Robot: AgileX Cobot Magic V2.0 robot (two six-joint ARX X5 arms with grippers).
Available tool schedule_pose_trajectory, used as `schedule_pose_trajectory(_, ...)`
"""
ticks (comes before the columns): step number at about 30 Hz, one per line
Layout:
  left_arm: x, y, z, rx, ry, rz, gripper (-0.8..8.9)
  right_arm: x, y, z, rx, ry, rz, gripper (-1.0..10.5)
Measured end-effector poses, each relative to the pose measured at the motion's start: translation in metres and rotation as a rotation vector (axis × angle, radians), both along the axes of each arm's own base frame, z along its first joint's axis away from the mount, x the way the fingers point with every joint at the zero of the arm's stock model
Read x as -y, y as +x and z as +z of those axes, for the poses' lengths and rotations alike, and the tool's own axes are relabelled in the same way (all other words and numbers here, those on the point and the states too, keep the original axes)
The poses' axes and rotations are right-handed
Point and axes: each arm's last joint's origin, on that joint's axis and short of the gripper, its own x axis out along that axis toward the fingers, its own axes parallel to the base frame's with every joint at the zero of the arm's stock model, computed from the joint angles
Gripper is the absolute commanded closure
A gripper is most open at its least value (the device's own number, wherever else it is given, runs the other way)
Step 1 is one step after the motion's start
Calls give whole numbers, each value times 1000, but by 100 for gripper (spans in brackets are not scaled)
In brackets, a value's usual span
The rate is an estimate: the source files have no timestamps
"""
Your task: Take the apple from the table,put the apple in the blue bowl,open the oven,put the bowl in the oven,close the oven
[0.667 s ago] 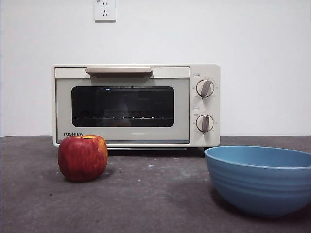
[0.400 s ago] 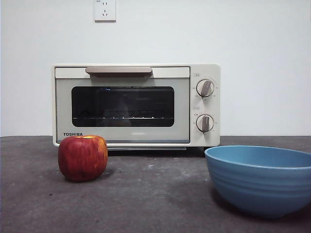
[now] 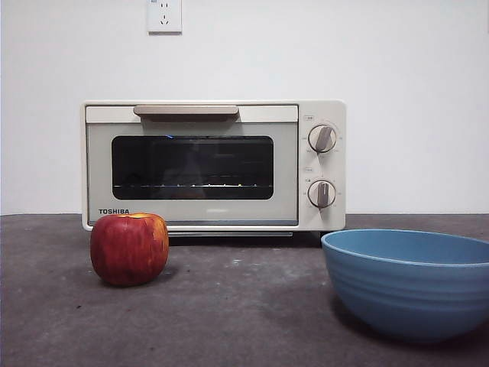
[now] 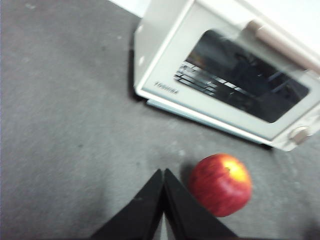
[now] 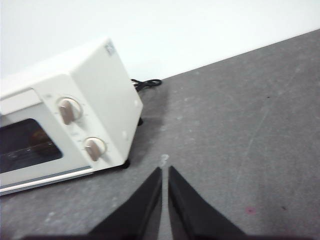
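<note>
Apple (image 3: pixel 129 248) is sitting untouched on the table (image 3: pixel 229 321) before the oven's (image 3: pixel 212 165) left end; my left gripper (image 4: pixel 163 176), jaws clenched together, is still well short of it; nothing has shifted, so the pick is pending.

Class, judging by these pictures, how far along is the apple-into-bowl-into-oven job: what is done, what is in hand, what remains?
Nothing looks done: the round red apple sits on the dark grey table, the wide blue bowl is empty, and the cream-white toaster oven is closed. In hand: nothing yet; the left claw, shut, is still away from the apple. The right claw waits, shut. All five steps remain.
</note>
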Motion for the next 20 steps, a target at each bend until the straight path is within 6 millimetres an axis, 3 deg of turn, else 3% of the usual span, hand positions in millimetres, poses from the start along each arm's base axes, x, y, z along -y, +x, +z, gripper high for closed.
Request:
schedule_pose_trajectory(10,5,4,48,-108,-44,-187,806,-6,8,51,-230,-26,232,944)
schedule_pose_trajectory(20,9,8,88,-223,34,-364,806,-19,30,84,-529,-135,480,944)
